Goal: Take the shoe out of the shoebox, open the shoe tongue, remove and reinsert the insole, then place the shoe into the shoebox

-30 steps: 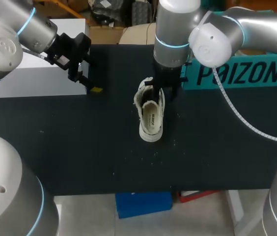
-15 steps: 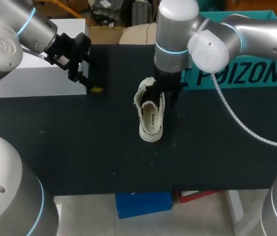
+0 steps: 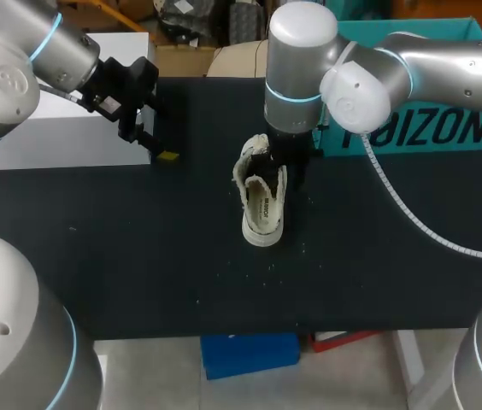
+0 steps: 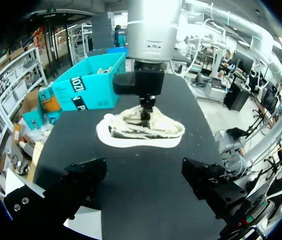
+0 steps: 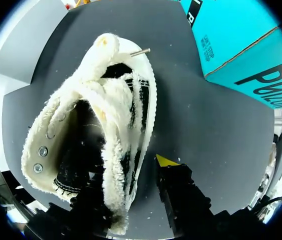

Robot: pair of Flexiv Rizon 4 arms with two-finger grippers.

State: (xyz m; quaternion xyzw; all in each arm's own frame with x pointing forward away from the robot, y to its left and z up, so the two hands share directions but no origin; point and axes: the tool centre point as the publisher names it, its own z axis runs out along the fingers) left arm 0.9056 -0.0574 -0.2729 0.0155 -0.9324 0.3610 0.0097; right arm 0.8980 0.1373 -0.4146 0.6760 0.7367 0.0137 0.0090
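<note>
The right gripper (image 5: 131,176) straddles a side wall of the shoe (image 3: 262,203), likely steadying it; its grip I cannot tell. The left gripper (image 4: 146,178) hangs spread, empty.

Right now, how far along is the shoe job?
Done: the shoe is out of the shoebox, on the table. In hand: the right gripper is at its mouth, and the tongue looks spread; the insole lies inside. Left: insole out and back, shoe into shoebox.

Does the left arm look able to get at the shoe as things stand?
Probably yes: bare table lies between the left pincer and the shoe's near side; the right pincer sits only at one end of it.
</note>
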